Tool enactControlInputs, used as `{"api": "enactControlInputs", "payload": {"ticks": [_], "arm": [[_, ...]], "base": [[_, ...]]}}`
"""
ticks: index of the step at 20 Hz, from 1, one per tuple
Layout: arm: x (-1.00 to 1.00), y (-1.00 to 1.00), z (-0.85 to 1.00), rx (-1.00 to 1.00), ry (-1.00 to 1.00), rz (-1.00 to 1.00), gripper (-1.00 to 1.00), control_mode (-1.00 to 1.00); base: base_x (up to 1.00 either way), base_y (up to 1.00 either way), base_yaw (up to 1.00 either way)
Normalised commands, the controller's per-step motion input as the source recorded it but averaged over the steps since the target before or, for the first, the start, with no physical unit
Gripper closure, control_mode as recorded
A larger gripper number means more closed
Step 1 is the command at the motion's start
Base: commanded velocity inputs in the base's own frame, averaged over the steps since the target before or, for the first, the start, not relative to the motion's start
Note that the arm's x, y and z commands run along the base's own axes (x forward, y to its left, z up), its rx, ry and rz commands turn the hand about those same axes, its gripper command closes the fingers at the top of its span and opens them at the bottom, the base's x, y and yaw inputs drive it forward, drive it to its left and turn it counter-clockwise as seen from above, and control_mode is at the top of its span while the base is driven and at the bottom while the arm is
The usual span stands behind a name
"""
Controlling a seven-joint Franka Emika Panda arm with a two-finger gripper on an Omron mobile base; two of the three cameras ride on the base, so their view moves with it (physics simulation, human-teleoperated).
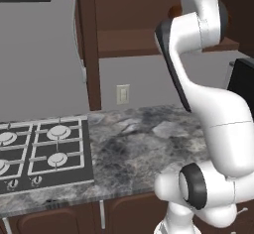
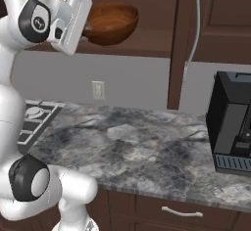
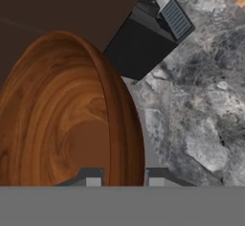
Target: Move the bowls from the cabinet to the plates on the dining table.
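Reddish-brown glossy wooden bowl (image 2: 110, 23) sits up at the open dark brown wall cabinet (image 2: 147, 10), just above its inner shelf — we have our hand (image 3: 123, 178) clamped on its rim, one finger inside and one outside, as the hand view shows. Below lies the grey marbled stone desk (image 2: 142, 147), with a black coffee machine (image 2: 234, 122) at the right and a gas hob (image 1: 42, 151) at the left.
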Motion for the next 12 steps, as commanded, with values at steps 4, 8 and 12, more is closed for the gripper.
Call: {"api": "enactControlInputs", "payload": {"ticks": [4, 8, 12], "arm": [[-0.48, 0.0, -0.14, 0.0, 0.03, 0.1, 1.0, -1.0], [-0.44, 0.0, -0.09, 0.0, 0.01, 0.12, 1.0, -1.0], [-0.44, 0.0, -0.1, 0.0, 0.0, 0.13, 1.0, -1.0]], "base": [[0.0, 0.0, 0.0], [0.0, 0.0, 0.0], [0.0, 0.0, 0.0]]}}
